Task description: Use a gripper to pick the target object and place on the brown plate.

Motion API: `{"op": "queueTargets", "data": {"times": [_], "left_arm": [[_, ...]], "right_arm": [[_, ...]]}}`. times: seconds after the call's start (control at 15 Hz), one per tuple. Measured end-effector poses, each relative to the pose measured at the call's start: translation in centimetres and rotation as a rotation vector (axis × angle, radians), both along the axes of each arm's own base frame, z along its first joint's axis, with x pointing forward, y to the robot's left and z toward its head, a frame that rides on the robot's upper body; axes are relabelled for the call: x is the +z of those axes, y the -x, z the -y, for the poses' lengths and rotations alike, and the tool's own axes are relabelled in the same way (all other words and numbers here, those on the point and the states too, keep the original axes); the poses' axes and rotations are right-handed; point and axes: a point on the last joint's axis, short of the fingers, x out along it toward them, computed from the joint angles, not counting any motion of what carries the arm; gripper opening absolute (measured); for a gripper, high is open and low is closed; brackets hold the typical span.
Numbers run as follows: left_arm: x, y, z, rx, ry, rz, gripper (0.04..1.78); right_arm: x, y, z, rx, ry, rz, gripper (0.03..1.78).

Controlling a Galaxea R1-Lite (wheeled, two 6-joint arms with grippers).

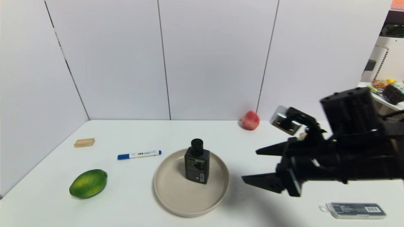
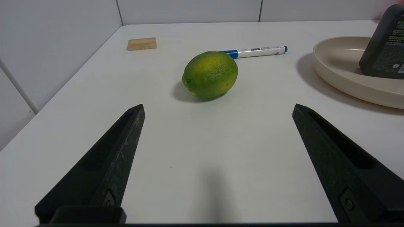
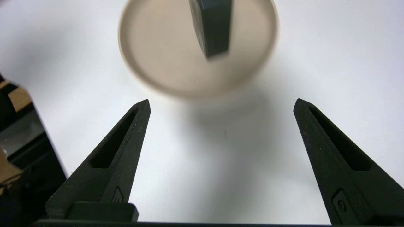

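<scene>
The dark pump bottle stands upright on the beige plate at the table's middle; it also shows in the left wrist view and the right wrist view. My right gripper is open and empty, raised to the right of the plate, its fingertips pointing at it; the right wrist view shows the plate beyond the gripper. My left gripper is open and empty low over the near left of the table; it is out of the head view.
A green lime lies left of the plate, a blue-capped marker and a wooden block behind it. A red peach sits by the back wall. A flat dark barcode case lies at the front right.
</scene>
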Motion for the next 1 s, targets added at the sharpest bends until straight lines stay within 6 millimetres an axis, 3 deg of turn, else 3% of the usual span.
{"op": "queueTargets", "data": {"times": [0.2, 0.4, 0.67, 0.8, 1.0], "left_arm": [[0.0, 0.0, 0.0, 0.0, 0.0, 0.0, 1.69], [0.0, 0.0, 0.0, 0.0, 0.0, 0.0, 1.69], [0.0, 0.0, 0.0, 0.0, 0.0, 0.0, 1.69], [0.0, 0.0, 0.0, 0.0, 0.0, 0.0, 1.69], [0.0, 0.0, 0.0, 0.0, 0.0, 0.0, 1.69]], "right_arm": [[-1.0, 6.1, 6.1, -0.159, -0.002, 0.038, 1.62], [-2.8, 12.0, 9.9, -0.38, 0.007, 0.166, 1.65], [-7.0, 18.1, 11.9, -0.677, 0.03, 0.376, 1.67], [-9.3, 19.9, 12.1, -0.764, 0.004, 0.449, 1.68], [-11.0, 21.2, 12.1, -0.825, -0.073, 0.54, 1.69]]}}
